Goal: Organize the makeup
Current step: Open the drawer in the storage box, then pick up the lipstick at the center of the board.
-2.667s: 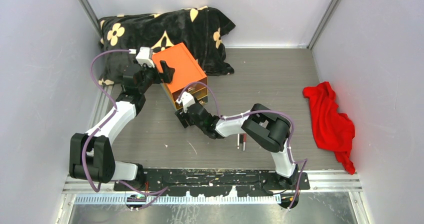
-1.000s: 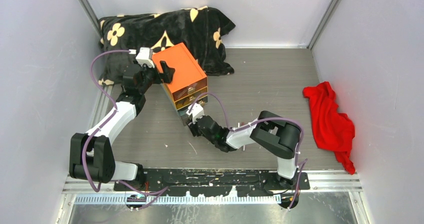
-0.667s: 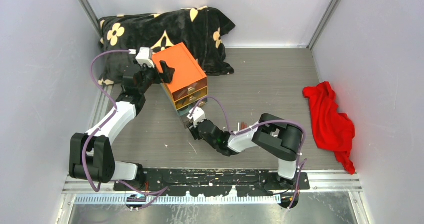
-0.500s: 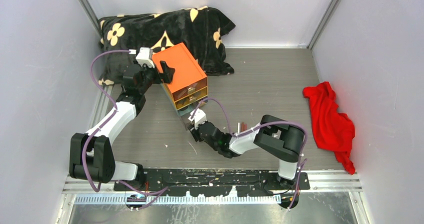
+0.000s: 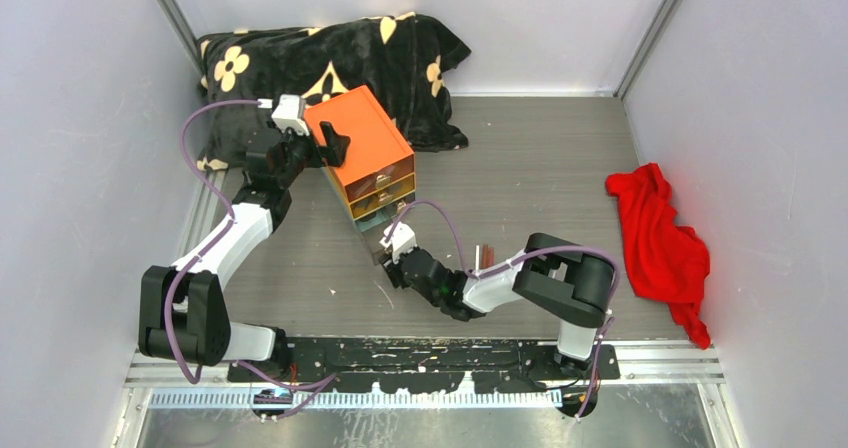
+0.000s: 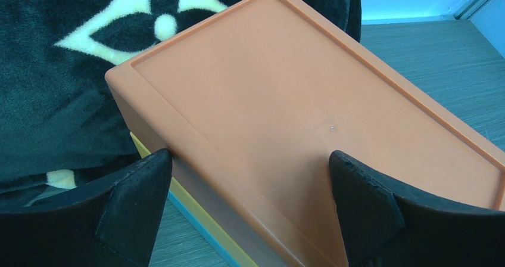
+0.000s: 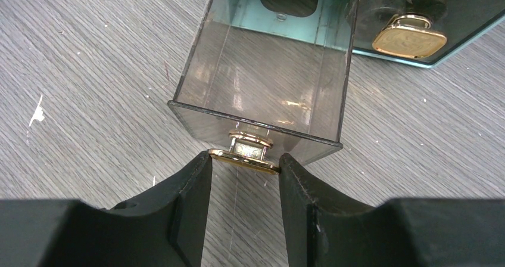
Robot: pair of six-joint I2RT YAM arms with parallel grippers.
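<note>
The orange box (image 5: 360,148) with clear drawers stands at the back left. My right gripper (image 5: 392,255) is shut on the gold knob (image 7: 244,158) of the bottom clear drawer (image 7: 268,70), which is pulled well out and looks empty. My left gripper (image 5: 325,140) is open wide; one finger (image 6: 140,183) lies against the box's side and the other finger (image 6: 363,189) over the box's top (image 6: 309,118). Of the makeup, only thin red and white pencils (image 5: 483,255) show, partly hidden by the right arm. The compacts and tubes are out of view.
A black blanket with cream flowers (image 5: 330,58) lies behind the box, against the back wall. A red cloth (image 5: 660,248) lies at the right wall. A second drawer with a gold knob (image 7: 410,36) sits shut beside the pulled one.
My right gripper has moved toward the near edge with the knob, drawing the bottom drawer out of the box. The left arm and the box have stayed put.
</note>
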